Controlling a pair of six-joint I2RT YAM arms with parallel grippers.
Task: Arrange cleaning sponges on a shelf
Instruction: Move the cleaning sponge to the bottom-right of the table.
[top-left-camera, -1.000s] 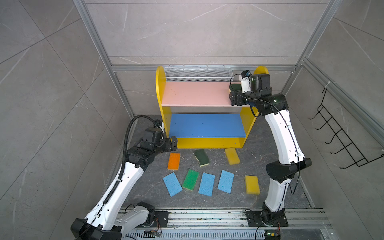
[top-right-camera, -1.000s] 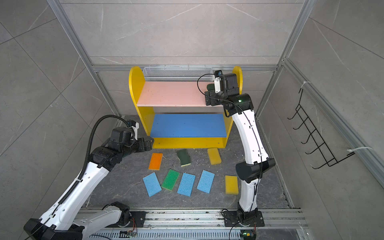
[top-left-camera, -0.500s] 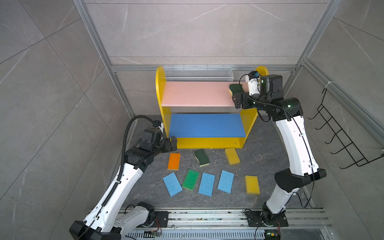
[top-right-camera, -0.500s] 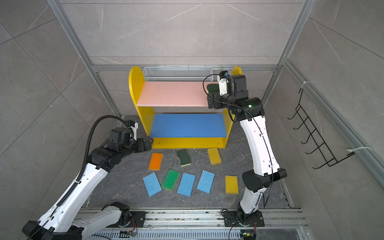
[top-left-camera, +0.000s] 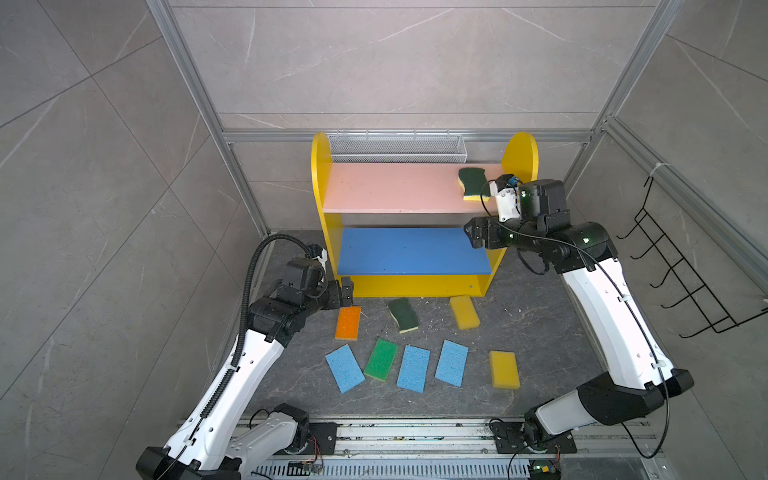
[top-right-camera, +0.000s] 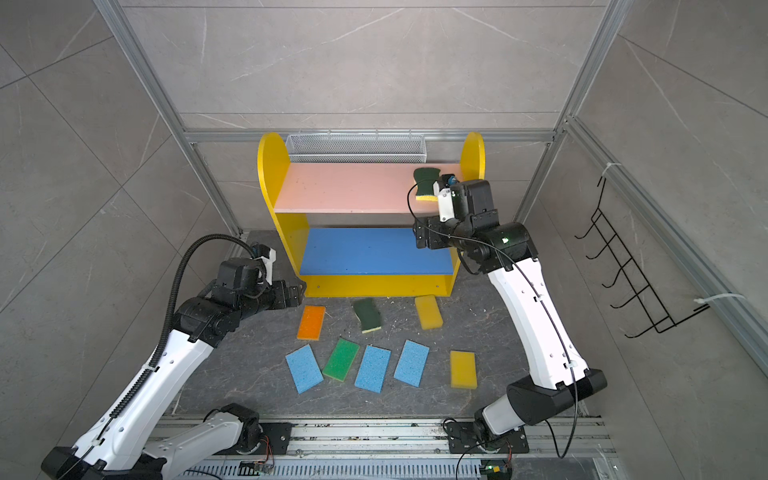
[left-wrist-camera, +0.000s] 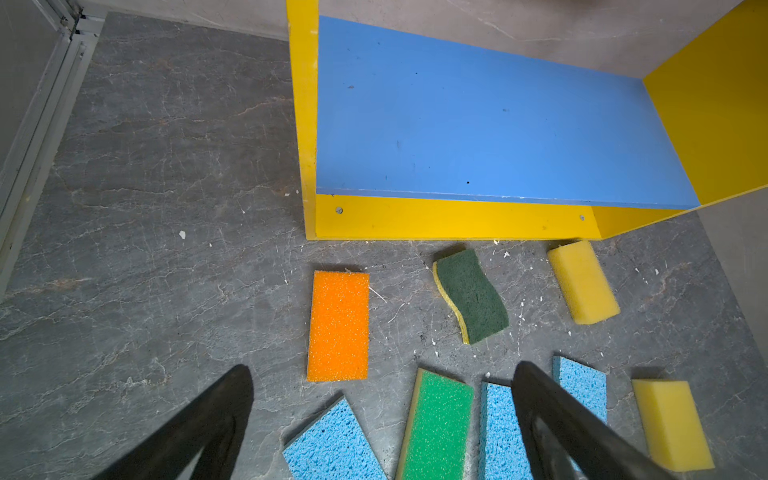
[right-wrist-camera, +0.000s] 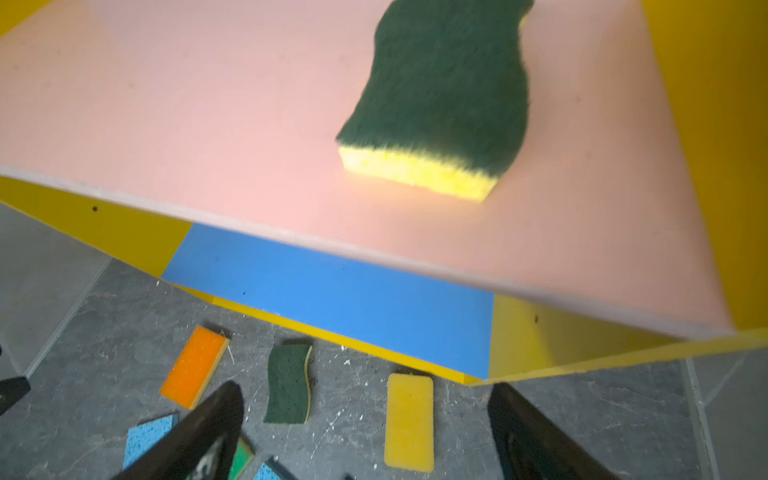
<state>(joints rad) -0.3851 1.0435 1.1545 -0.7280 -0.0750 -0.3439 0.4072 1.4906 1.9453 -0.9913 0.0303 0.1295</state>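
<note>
There, my right claw (top-left-camera: 471, 237) has let go and backed off, jaws wide and empty, leaving the wavy dark-green-on-yellow foam sponge (top-left-camera: 473, 180) just ahead of it on the pink upper board (top-left-camera: 395, 187) of the small yellow rack (top-left-camera: 319, 174): one shelved, eight to go.

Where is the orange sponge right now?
In both top views the orange sponge lies on the floor before the shelf's left end, near the left gripper, a dark-green sponge on its right.

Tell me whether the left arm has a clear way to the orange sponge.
Probably yes: the open left gripper hangs close by the orange sponge, which lies flat on the floor with nothing on it or in between.
</note>
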